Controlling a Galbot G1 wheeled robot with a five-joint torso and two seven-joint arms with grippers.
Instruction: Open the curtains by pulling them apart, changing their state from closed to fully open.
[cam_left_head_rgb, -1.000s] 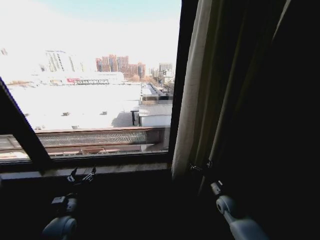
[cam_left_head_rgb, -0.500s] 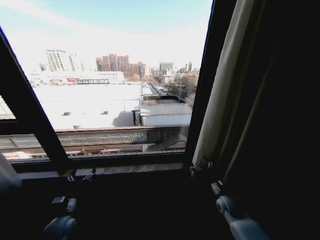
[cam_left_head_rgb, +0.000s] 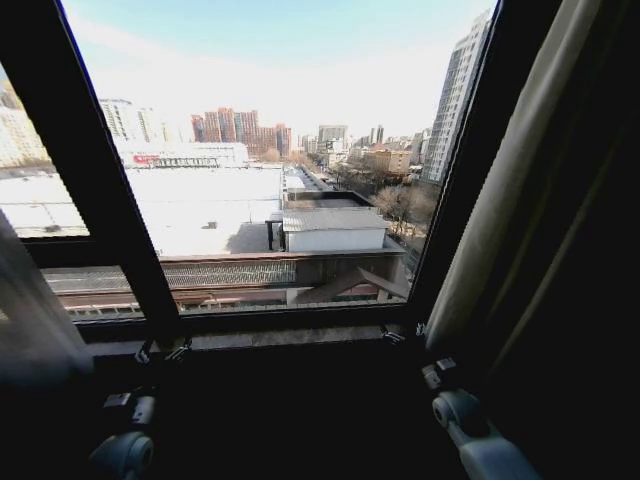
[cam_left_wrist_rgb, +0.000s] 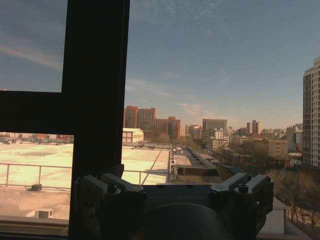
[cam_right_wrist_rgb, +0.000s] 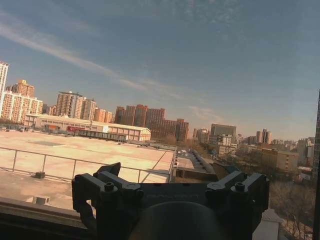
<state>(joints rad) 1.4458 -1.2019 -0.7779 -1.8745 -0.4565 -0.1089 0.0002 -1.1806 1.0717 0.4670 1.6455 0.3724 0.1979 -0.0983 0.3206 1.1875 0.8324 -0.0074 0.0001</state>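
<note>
– Curtains (cam_left_head_rgb: 472, 270), where do they hang, taken off the jaws?

– Noted left to right. The left panel (cam_left_head_rgb: 35, 330), sheer and grey-white, hangs well outside the left gripper (cam_left_head_rgb: 163, 350), on its outer side and apart from it. Between the two grippers there is bare glass, a dark window frame (cam_left_head_rgb: 110, 200) and the sill (cam_left_head_rgb: 290, 338) just ahead of the fingertips. The right panel (cam_left_head_rgb: 505, 200) is bunched into a cream fold just outside the right gripper (cam_left_head_rgb: 402, 334); I cannot tell whether cloth touches a finger. A dark drape (cam_left_head_rgb: 590, 250) hangs beyond it.

– So the window reads as open. What could go wrong?

– My judgement only. On the left, little: the fabric is clear of that arm. In the middle, both grippers sit low and close to the sill, so any forward reach might knock it or the glass. On the right, the fold is close enough that a sideways swing of the arm could snag the sheer cloth on a finger and drag it across the pane.

– And the jaws?

– Left gripper (cam_left_wrist_rgb: 172, 181): jaws spread wide, with nothing between them but the view outside. Right gripper (cam_right_wrist_rgb: 170, 180): likewise spread wide, gripping nothing, no fabric in the gap.
</note>
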